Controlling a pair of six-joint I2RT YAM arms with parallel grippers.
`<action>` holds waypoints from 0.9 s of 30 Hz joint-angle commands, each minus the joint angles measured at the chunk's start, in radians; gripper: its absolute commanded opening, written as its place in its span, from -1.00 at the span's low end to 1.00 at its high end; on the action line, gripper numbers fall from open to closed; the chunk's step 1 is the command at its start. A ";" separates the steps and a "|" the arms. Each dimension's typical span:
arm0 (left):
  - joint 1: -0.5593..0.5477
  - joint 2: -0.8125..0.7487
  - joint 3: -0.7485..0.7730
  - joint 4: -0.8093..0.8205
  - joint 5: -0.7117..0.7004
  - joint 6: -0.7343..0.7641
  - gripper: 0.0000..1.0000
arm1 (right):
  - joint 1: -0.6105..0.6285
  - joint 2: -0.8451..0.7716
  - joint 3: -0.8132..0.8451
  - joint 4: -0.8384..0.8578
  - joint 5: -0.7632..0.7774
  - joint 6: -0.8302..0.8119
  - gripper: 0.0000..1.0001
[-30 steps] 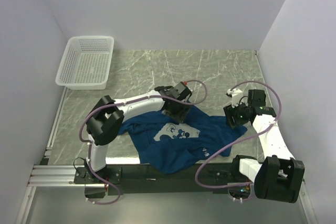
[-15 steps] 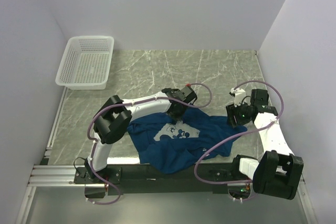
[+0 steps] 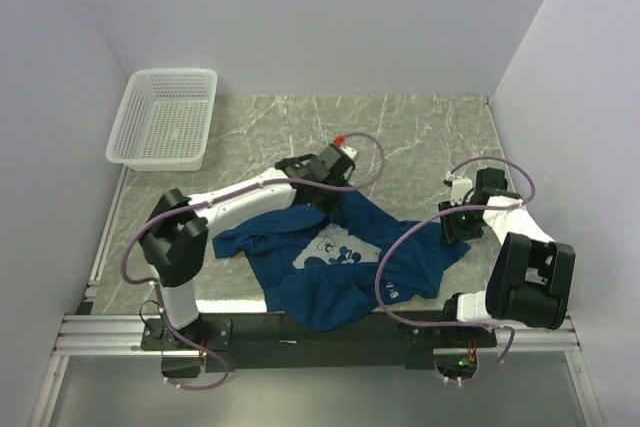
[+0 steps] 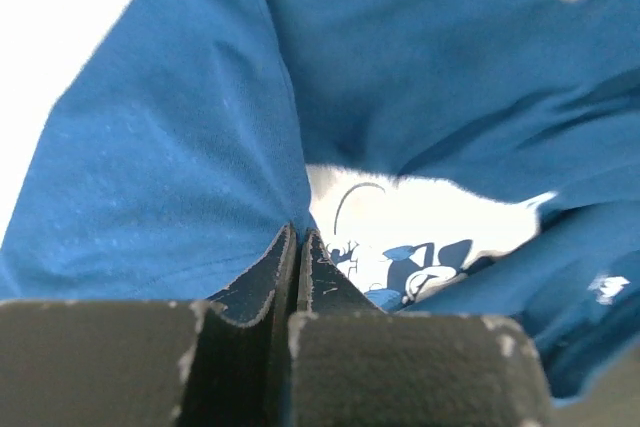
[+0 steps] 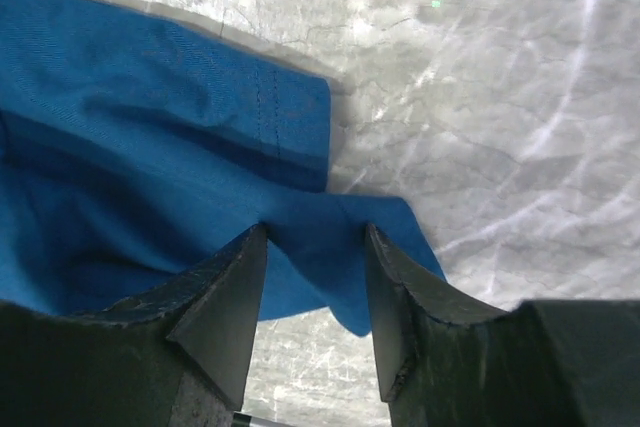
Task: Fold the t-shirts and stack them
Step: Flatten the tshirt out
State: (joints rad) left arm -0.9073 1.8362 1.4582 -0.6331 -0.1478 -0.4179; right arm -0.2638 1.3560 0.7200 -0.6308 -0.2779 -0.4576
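Left gripper (image 4: 297, 247): clenched, both fingers pressed together on a pinch of blue cloth at the far edge of the t-shirt (image 3: 350, 267). Creases run up into the tips, and the pale cartoon print (image 4: 420, 237) sits just beyond them.
Right gripper (image 5: 315, 247): released, jaws standing apart and lowered close to the counter (image 3: 400, 137). A loose corner of the cloth beside a stitched hem (image 5: 268, 97) lies between them, and from here it does not look pinched.
T-shirt position: print-up on the near half of the counter, between the two arms, with its near edge reaching toward the rail at their bases.
T-shirt condition: rumpled, the sleeves bunched and the body rucked, with no clean fold that I can see.
Other shirts: only this one shows, and nothing yet looks like a stack.
Basket (image 3: 165, 127): white mesh, in the far left corner, well apart from the shirt.
Done so far: very little, I judge, just one hold taken on the left side.
Left to do: a second hold on the right side, spreading the shirt flat, the folds themselves, then setting it down as the base of a stack.
Stage: early, at the gripping step before any flattening.
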 commanded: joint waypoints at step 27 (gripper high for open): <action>0.877 0.161 0.531 0.199 0.620 -0.239 0.46 | 0.357 0.539 1.181 0.081 0.534 0.203 0.48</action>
State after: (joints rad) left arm -0.0090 1.9629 1.9396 -0.4137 0.3767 -0.6418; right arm 0.1013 1.9221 1.9556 -0.5194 0.1947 -0.2955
